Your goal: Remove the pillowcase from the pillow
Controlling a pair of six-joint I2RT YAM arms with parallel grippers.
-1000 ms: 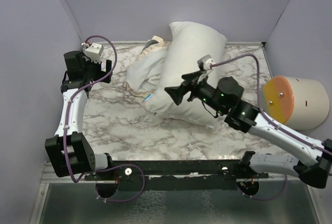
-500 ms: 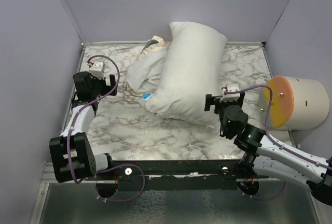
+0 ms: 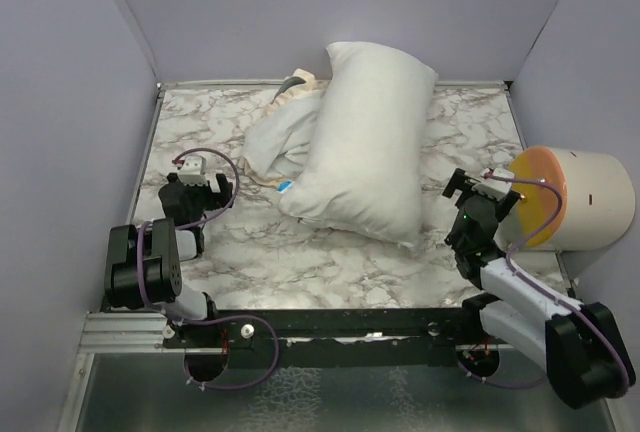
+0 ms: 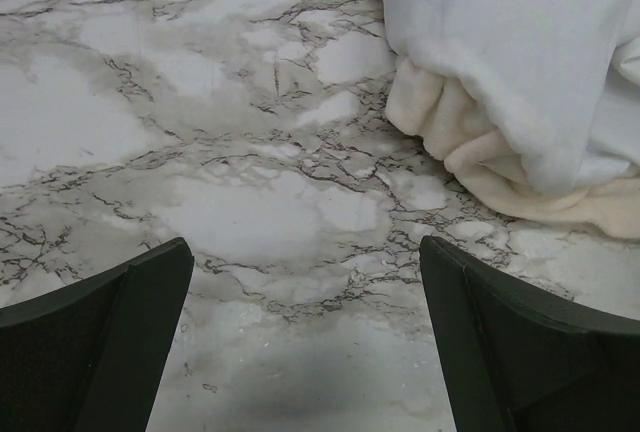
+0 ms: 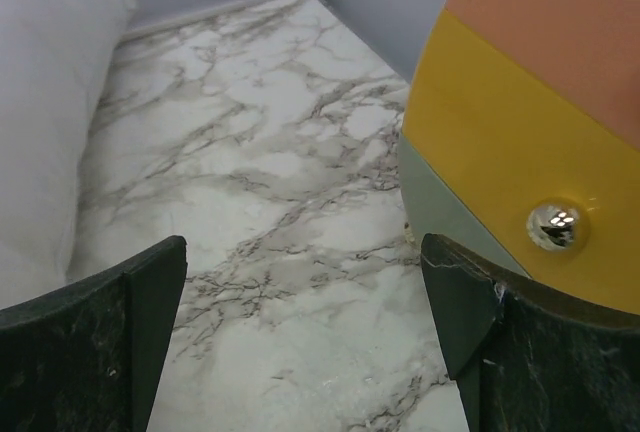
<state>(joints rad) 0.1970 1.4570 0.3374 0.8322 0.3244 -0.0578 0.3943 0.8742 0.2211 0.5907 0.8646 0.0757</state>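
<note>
The plump white pillow (image 3: 370,142) lies bare across the middle of the marble table, and its edge shows at the left of the right wrist view (image 5: 40,102). The pillowcase (image 3: 278,137) is a crumpled heap against the pillow's left side, white face out, with a bit of grey at the back (image 3: 295,80). Its white fabric and cream trim fill the upper right of the left wrist view (image 4: 520,82). My left gripper (image 3: 197,190) (image 4: 305,247) hangs open over bare marble, left of the heap. My right gripper (image 3: 475,197) (image 5: 303,244) is open and empty, right of the pillow.
A cream cylinder with an orange and yellow face (image 3: 570,197) (image 5: 540,122) lies at the right edge, close beside my right gripper. Purple walls enclose the table (image 3: 230,242) on three sides. Both arms are folded low near their bases.
Both arms have drawn back toward the near edge. The right gripper left the pillow's front and swung right, next to the cylinder. The left gripper dropped nearer and lower. Pillow and pillowcase stayed put.
</note>
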